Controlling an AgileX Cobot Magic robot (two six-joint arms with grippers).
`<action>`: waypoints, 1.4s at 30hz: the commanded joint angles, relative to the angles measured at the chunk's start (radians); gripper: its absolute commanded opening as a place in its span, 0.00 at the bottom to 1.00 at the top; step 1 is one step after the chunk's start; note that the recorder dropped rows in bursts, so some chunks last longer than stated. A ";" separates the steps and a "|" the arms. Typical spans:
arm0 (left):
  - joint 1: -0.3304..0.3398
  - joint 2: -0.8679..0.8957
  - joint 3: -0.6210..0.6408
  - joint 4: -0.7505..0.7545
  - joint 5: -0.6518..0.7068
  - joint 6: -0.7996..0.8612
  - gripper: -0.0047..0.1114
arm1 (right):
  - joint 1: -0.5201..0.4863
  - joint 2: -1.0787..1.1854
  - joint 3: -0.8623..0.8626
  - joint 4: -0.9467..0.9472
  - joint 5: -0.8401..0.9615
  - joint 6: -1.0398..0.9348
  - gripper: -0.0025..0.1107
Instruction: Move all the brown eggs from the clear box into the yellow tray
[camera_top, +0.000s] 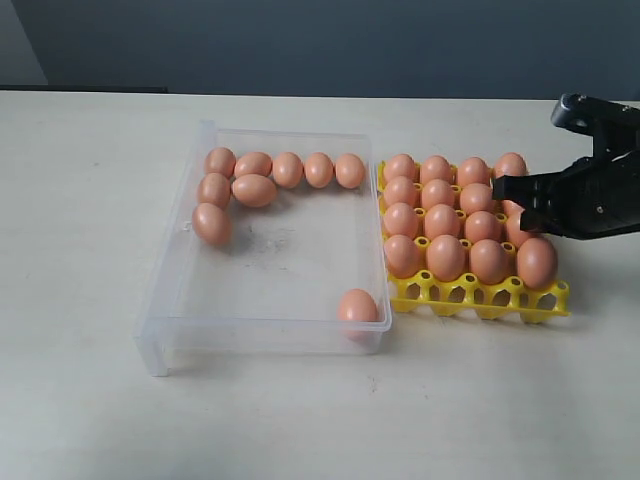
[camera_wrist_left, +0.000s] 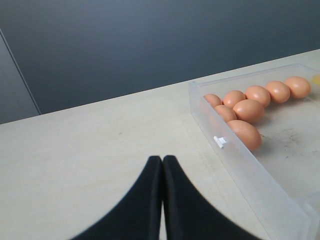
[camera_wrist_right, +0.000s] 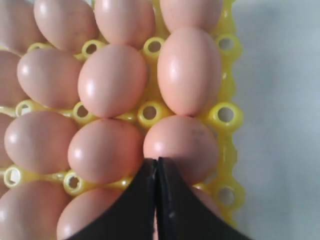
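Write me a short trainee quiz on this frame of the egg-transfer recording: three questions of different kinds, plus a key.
1. Count: how many brown eggs lie in the clear box?
2. True or false: the right gripper is clamped on an egg.
3. Multiple choice: in the exterior view, where in the box does the lone egg sit? A) the near corner beside the yellow tray; B) the middle of the floor; C) the far corner away from the tray.
Key: 1) nine. 2) false: it is shut with nothing in it, above the tray. 3) A.
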 joint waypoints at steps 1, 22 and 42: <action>0.000 0.000 -0.001 0.000 -0.015 -0.003 0.04 | 0.003 -0.019 0.027 -0.017 0.005 -0.007 0.02; 0.000 0.000 -0.001 0.000 -0.015 -0.003 0.04 | 0.003 -0.181 0.057 -0.069 0.129 0.020 0.02; 0.000 0.000 -0.001 0.000 -0.015 -0.003 0.04 | 0.003 -0.116 0.058 -0.268 0.209 0.214 0.02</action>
